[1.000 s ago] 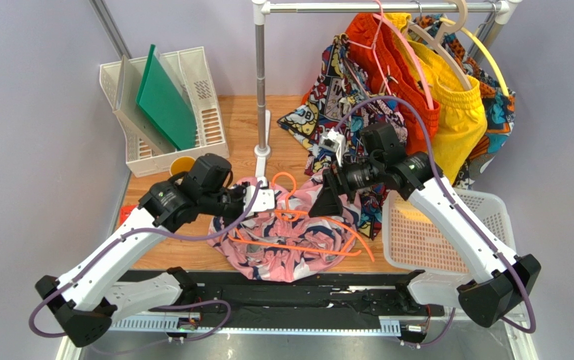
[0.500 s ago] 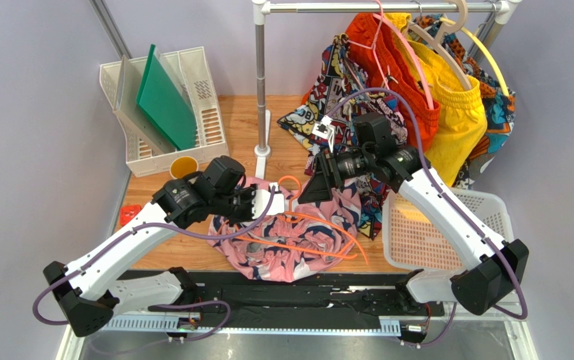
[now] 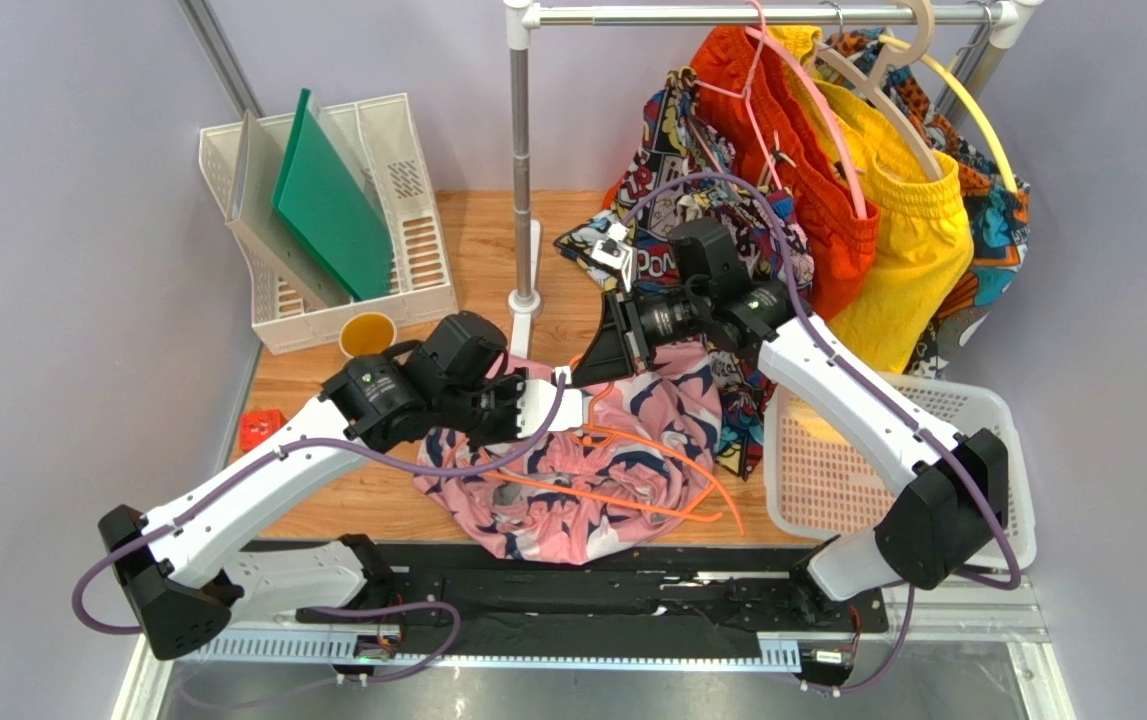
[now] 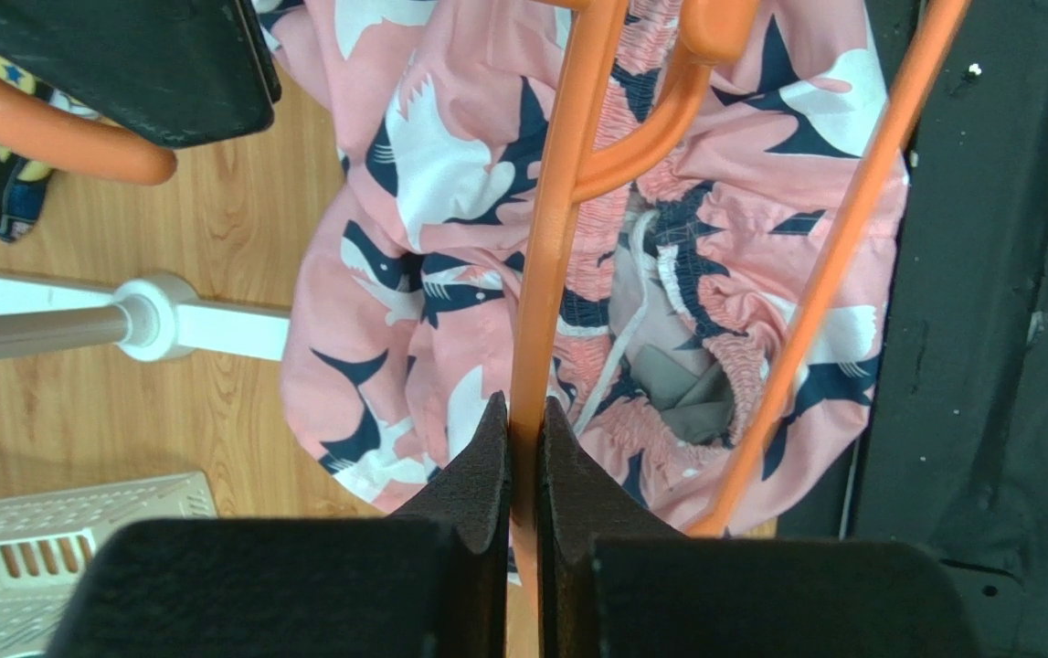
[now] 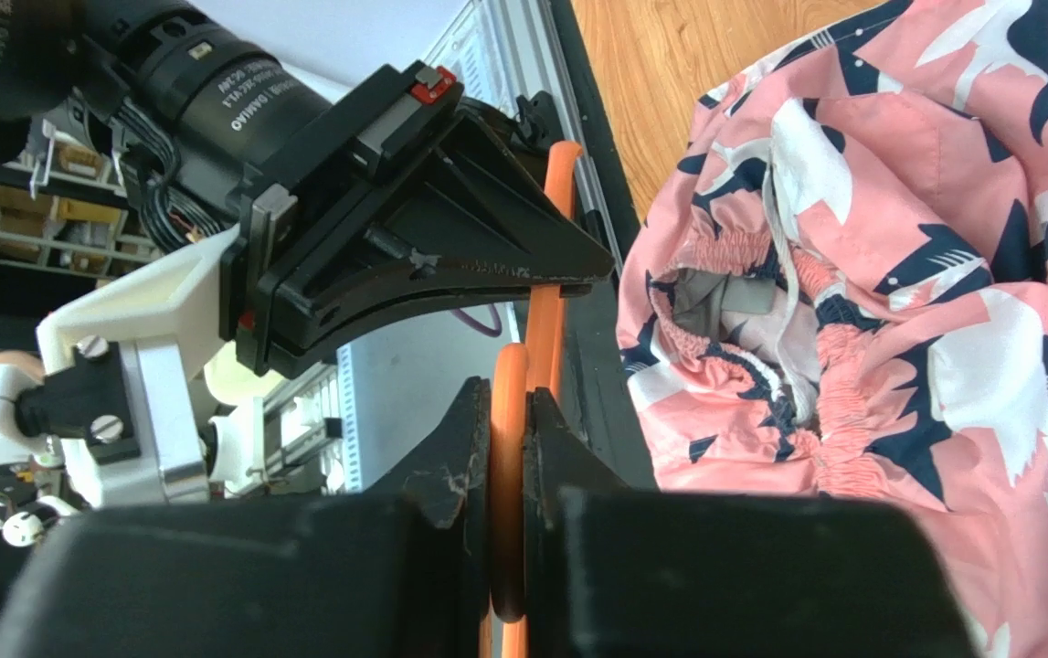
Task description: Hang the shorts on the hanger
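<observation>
Shorts in pink shark print lie crumpled on the wooden counter, at its near edge between our two arms. The orange hanger is held up above them. Our left fingers are clamped on one thin bar of it, and our right fingers are pinched on its curved end. On the comic-print shorts hanging further back we read "Pow". Lettering on the left arm's motor is too small to read.

top: we looked down from high behind | wrists: we looked close; both shared shorts, hanger
</observation>
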Controlling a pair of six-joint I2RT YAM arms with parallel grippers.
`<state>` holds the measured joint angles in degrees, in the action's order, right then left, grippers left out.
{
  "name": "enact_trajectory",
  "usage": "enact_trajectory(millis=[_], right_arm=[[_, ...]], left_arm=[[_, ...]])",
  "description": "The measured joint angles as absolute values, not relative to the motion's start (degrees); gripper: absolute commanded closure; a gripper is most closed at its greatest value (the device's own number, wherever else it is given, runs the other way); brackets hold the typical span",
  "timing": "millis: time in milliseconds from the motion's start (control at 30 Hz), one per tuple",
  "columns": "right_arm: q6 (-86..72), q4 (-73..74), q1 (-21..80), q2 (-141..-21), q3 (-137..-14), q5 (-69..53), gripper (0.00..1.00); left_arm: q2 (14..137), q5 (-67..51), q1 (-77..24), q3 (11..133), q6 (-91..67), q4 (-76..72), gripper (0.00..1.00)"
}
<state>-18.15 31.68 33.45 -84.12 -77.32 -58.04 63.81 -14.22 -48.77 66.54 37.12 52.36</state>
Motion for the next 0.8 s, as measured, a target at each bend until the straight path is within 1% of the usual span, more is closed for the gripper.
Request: enact_trajectory(millis=[33, 67, 100, 133, 167, 200, 267, 367, 400, 467, 500, 533, 667, 800], right_arm=[[-18.5, 31.1, 33.6, -84.1, -77.3, -58.1, 1.0], [-18.3, 30.9, 33.6, -84.1, -77.3, -58.1, 1.0], [-18.0, 31.0, 33.6, -84.1, -77.3, -58.1, 1.0], [-17.5, 31.1, 33.6, -84.1, -77.3, -58.1, 1.0], [-16.4, 31.7, 33.6, -84.0, -77.3, -58.0, 1.0], [-15.5, 32.3, 33.5, -83.7, -77.3, -58.0, 1.0], [-12.9, 33.8, 33.2, -82.2, -76.6, -58.0, 1.0], [-8.0, 37.6, 32.4, -78.0, -74.8, -57.3, 1.0], [-5.8, 39.0, 32.2, -76.3, -74.6, -56.9, 1.0], [-1.0, 41.9, 31.7, -73.2, -74.5, -56.2, 1.0], [1.5, 43.1, 31.6, -71.7, -74.5, -55.7, 1.0], [5.2, 45.0, 31.6, -69.8, -74.5, -54.9, 1.0], [16.1, 51.4, 31.7, -66.2, -74.5, -51.8, 1.0], [25.8, 56.9, 31.7, -65.0, -74.1, -48.5, 1.0]], left_arm=[[63.8, -14.3, -48.8, 66.5, 36.8, 52.4, 0.84], [63.8, -14.3, -48.8, 66.5, 36.5, 52.5, 0.74], [63.8, -14.4, -48.6, 66.5, 36.0, 52.4, 0.49], [63.7, -15.1, -48.1, 66.5, 35.6, 52.4, 0.36], [63.6, -16.7, -47.3, 66.5, 34.8, 52.4, 0.25], [63.4, -18.3, -46.1, 66.5, 34.5, 52.5, 0.18], [62.3, -24.0, -40.1, 66.5, 32.9, 53.0, 0.18], [60.5, -31.1, -29.5, 66.5, 32.2, 54.3, 0.27], [60.1, -32.9, -26.5, 66.4, 32.6, 55.1, 0.34], [59.8, -35.8, -22.9, 66.3, 34.4, 57.7, 0.36], [59.9, -36.9, -22.5, 65.9, 35.4, 59.1, 0.4], [60.4, -38.3, -22.4, 64.9, 37.5, 61.1, 0.41], [63.5, -40.4, -22.5, 61.0, 44.8, 66.4, 0.41], [63.9, -40.1, -24.1, 55.2, 51.9, 67.8, 0.43]])
